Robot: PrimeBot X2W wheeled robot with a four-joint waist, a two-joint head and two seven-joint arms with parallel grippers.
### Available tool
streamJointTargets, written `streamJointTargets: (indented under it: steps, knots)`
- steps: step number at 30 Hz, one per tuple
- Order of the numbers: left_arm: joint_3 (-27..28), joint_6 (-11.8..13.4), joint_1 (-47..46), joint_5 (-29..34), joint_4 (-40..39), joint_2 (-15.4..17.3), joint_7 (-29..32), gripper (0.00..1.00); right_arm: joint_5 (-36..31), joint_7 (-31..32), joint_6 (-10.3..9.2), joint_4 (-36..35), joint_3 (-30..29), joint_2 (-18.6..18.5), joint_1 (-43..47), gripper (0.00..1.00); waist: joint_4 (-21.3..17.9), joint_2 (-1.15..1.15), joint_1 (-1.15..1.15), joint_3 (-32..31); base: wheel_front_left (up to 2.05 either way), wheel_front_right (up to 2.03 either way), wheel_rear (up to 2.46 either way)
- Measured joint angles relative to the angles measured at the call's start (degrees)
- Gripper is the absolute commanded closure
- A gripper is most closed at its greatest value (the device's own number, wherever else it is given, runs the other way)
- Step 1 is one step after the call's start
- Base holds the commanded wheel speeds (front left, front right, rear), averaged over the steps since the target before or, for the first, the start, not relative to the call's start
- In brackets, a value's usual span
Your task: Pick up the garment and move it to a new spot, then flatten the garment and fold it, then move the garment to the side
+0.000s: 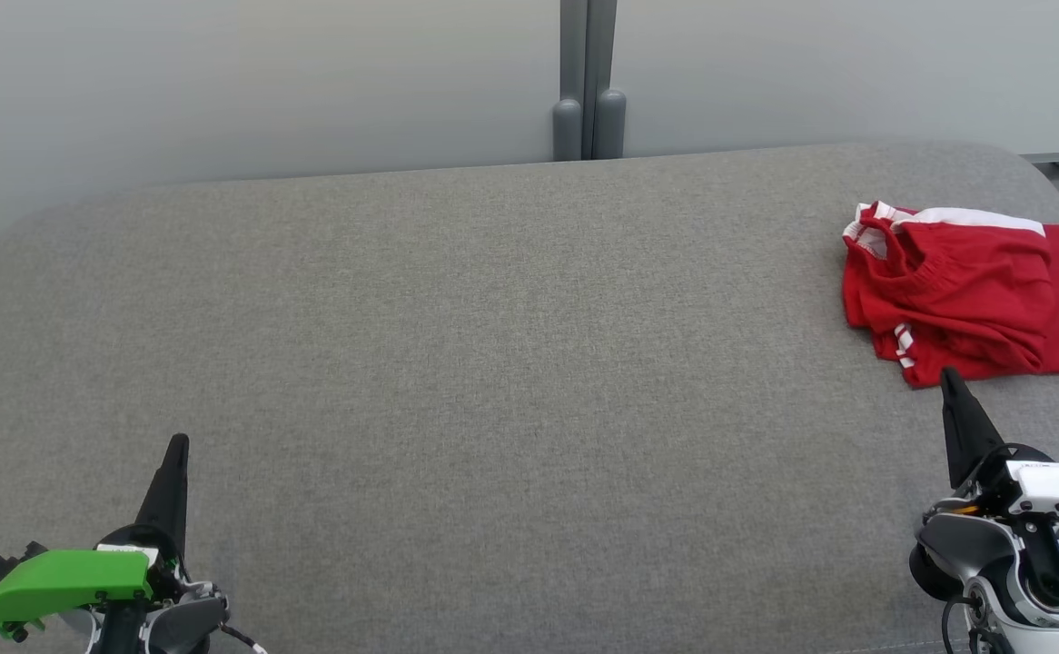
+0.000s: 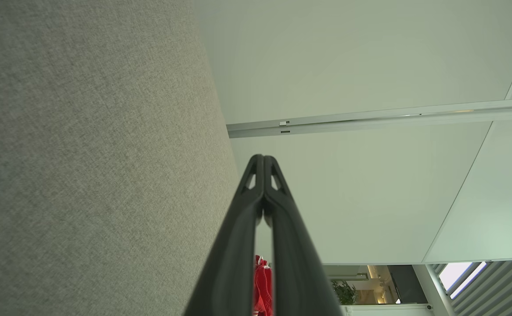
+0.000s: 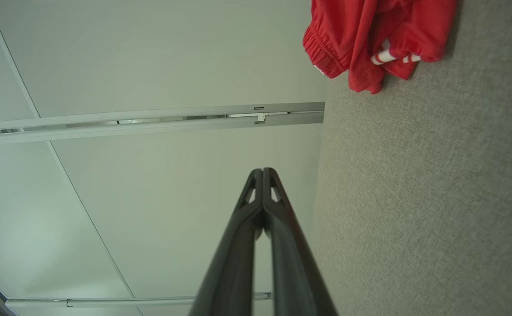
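garment [image 1: 956, 291] on grey cushion [image 1: 493, 363], far right

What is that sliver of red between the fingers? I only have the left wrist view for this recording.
Observer: It's the red garment, white-trimmed and rumpled, lying at the far right of the grey cushion.
Operator: Is the other arm holding it?
Observer: No. The right end effector is shut on nothing; its wrist view shows mostly pale cabinet between its tips and the cloth.
Operator: Where does my arm sit relative to all that?
Observer: The left end effector is at the near left of the cushion, across the whole surface from the garment.
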Motion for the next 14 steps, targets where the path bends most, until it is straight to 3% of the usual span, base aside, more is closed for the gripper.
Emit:
streamJointTargets:
  steps: [14]
  knots:
    - [0.0, 0.0, 0.0, 0.0, 0.0, 0.0, 0.0, 1.00, 0.0, 0.1, 0.00, 0.0, -0.2, 0.0, 0.0, 1.00, 0.0, 0.00, 0.00, 0.0, 0.00, 0.00, 0.00]
